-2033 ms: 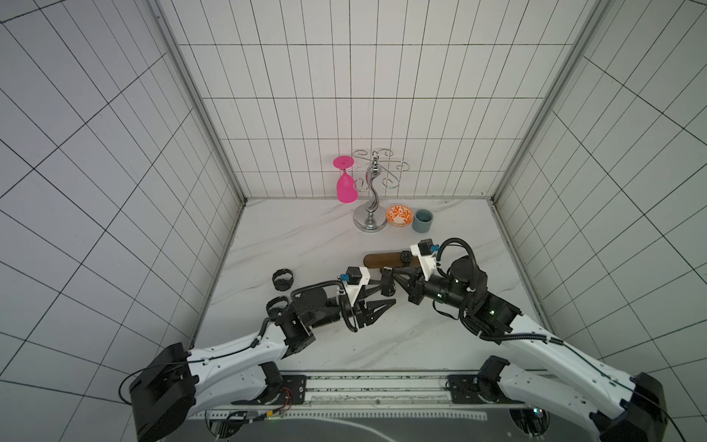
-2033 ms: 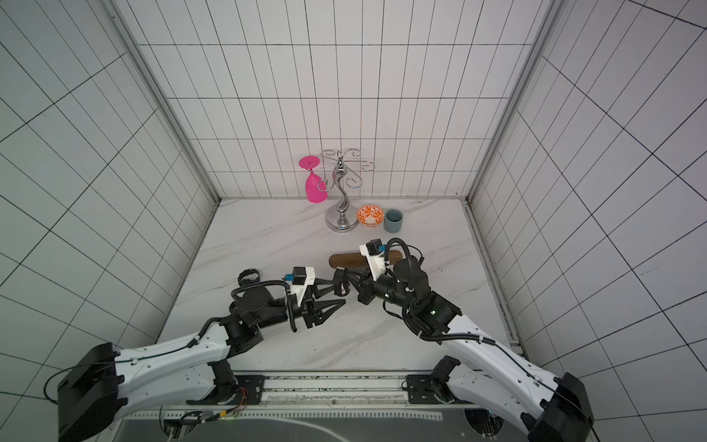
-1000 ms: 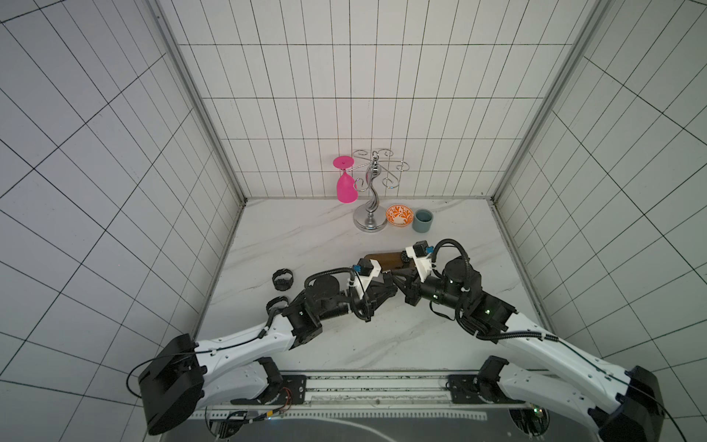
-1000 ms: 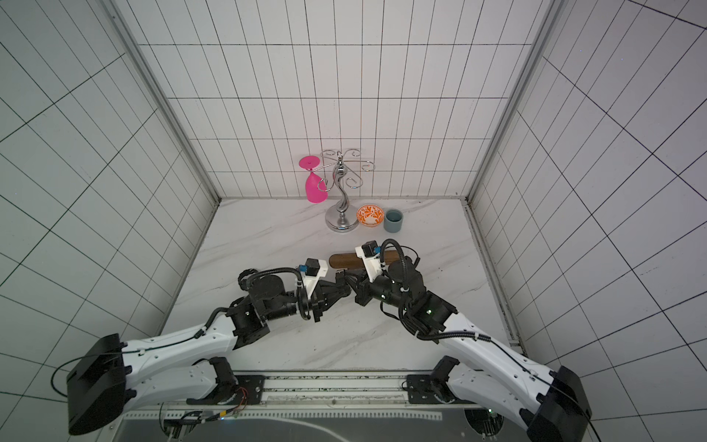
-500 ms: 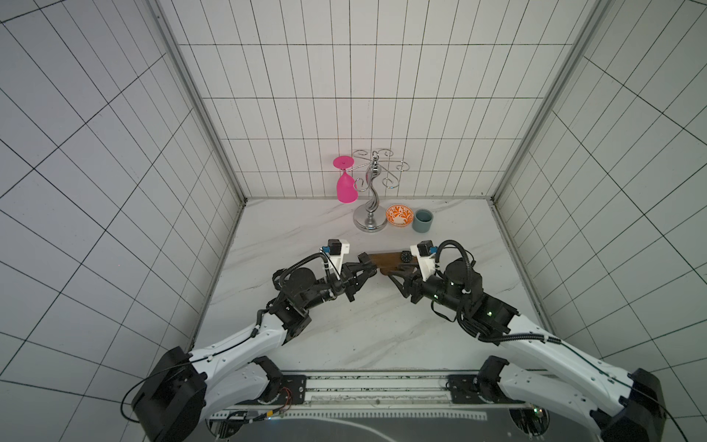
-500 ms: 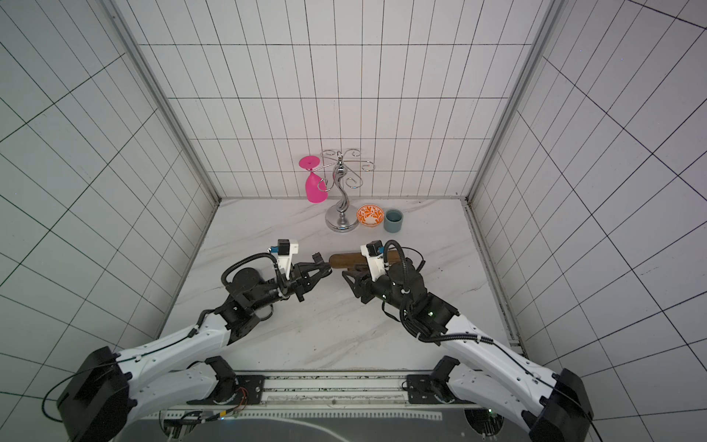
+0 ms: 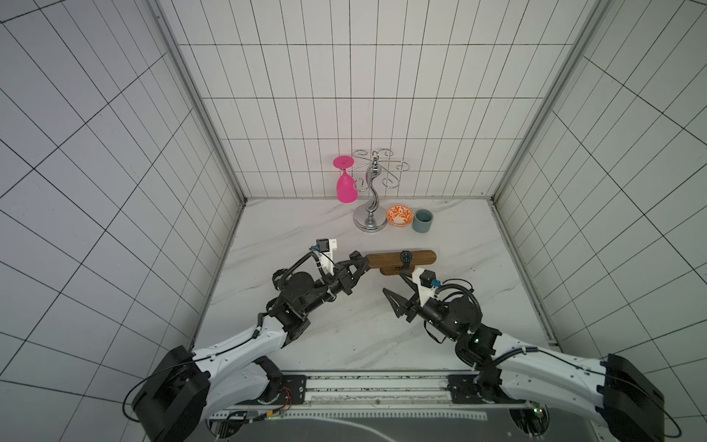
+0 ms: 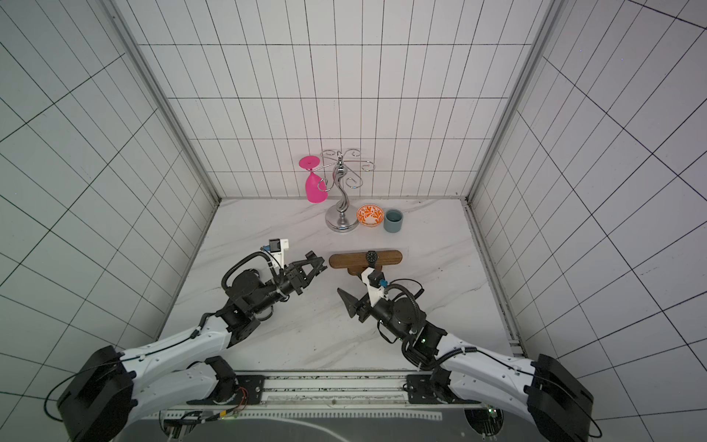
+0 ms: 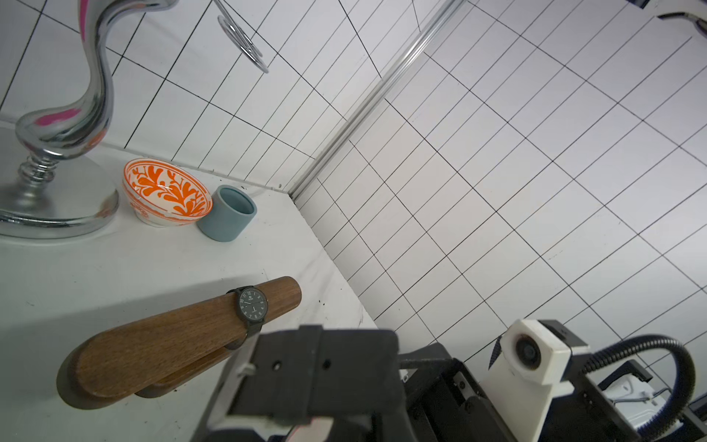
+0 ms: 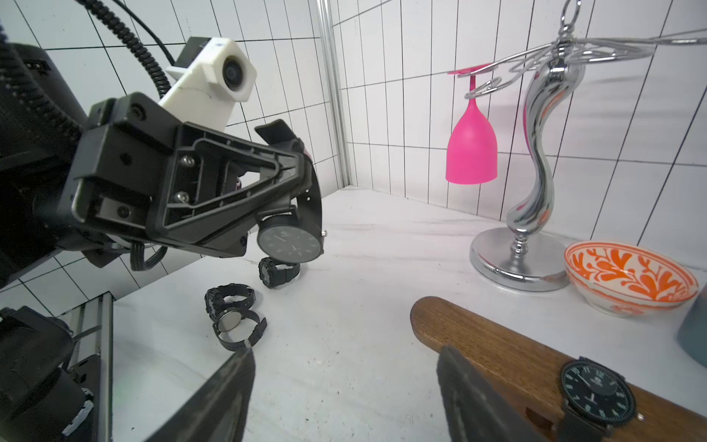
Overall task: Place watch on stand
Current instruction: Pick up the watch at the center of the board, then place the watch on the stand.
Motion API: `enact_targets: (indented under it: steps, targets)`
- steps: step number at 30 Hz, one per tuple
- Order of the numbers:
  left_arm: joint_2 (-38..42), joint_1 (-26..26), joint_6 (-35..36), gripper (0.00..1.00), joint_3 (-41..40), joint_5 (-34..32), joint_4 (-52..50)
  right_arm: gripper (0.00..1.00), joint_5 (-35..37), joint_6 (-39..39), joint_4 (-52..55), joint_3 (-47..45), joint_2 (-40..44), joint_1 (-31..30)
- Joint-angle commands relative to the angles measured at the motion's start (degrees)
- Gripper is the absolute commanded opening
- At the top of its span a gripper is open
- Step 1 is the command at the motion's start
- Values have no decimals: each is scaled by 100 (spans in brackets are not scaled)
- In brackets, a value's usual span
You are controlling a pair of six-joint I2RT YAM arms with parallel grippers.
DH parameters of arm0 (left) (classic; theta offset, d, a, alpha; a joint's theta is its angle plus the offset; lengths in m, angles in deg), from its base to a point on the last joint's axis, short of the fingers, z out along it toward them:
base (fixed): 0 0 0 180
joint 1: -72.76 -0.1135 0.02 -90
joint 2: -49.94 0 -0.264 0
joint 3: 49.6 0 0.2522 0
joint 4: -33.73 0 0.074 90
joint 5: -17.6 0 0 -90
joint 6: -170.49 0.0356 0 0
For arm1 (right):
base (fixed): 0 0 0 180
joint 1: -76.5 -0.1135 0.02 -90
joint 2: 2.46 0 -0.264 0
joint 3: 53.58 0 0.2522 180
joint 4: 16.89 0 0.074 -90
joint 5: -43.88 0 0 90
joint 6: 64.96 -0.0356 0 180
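Brown wooden stand point(image 7: 386, 258) sits mid-table. 1 black-faced watch point(image 7: 406, 256) is strapped round its bar, right of centre. Left gripper point(image 10: 306, 172) is clamped on the strap of a dark watch point(image 10: 289, 241), held off the marble at the bar's left end; contact unclear. Right gripper point(image 7: 393, 283) has jaws spread wide, empty, near the stand's base. 3 loose watches point(image 10: 278, 271) lie beyond the left gripper.

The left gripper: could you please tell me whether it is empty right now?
No: in the right wrist view the left gripper is shut on the strap of a black watch, which hangs below its tips.
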Motion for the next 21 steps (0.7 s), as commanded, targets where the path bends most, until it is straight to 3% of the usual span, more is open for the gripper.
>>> enact_targets:
  steps: [1,7,21]
  targets:
    - [68,222,-677,0,-116,-580,203,78,561,700,-1923,-315,-543,-292]
    - [122,704,-697,0,-31,-955,157,78,850,1009,-3048,-194,-1412,-558]
    - [167,1101,-770,0,3,-1405,93,76,903,980,-3745,-90,-2042,-761]
